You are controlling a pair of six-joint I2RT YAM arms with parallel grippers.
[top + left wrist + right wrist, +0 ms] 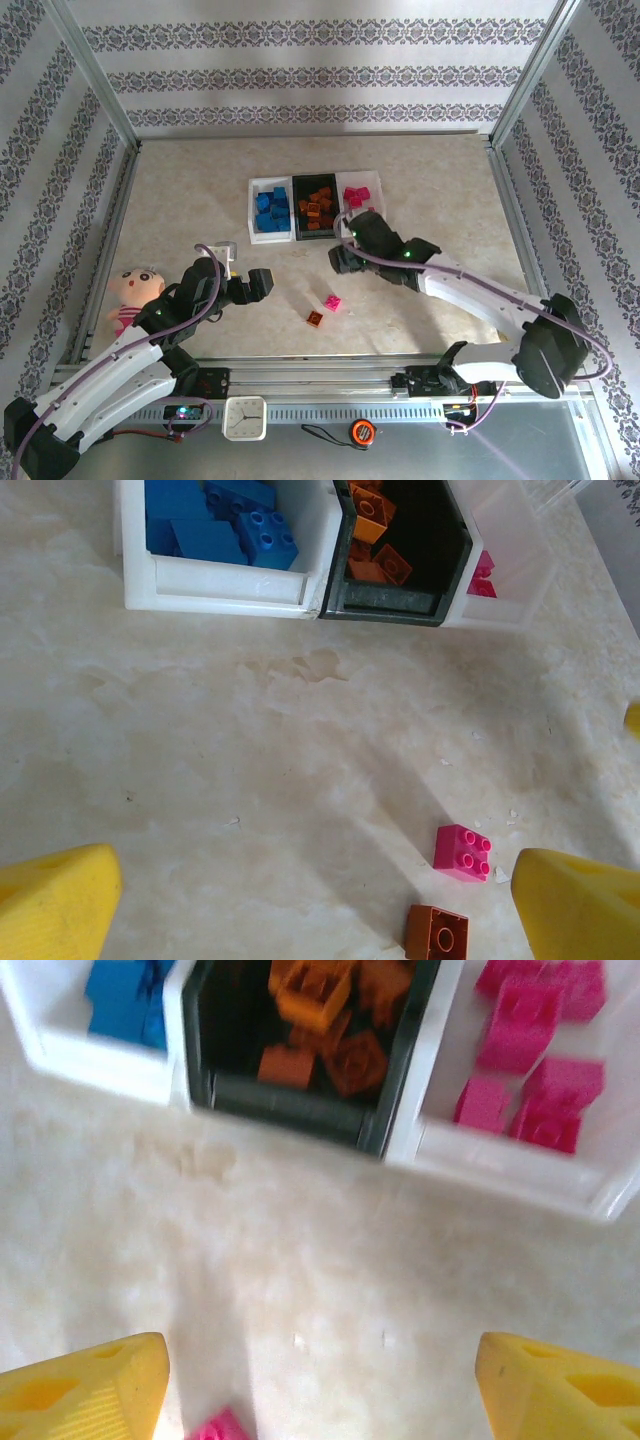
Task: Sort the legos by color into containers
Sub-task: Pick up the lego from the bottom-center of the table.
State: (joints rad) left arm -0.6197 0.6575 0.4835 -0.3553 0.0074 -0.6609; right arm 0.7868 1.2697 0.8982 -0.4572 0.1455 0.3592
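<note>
2 legos unsorted, nothing gripped
At 6 o'clock of the containers: pink brick, orange-brown brick; left gripper, right gripper gape wide. Probably light, rigid, slick: pinch flat sides.

Readable text, labels, brands, numbers: none. White square clock at the near edge: dial markings too small to make out.

Left arm: reaches from the near-left corner of the tabletop toward its middle.
Left hand: fingers spread wide, empty.
Right arm: bends leftward from the near-right corner.
Right hand: fingers apart, empty, over mid-tabletop.
</note>
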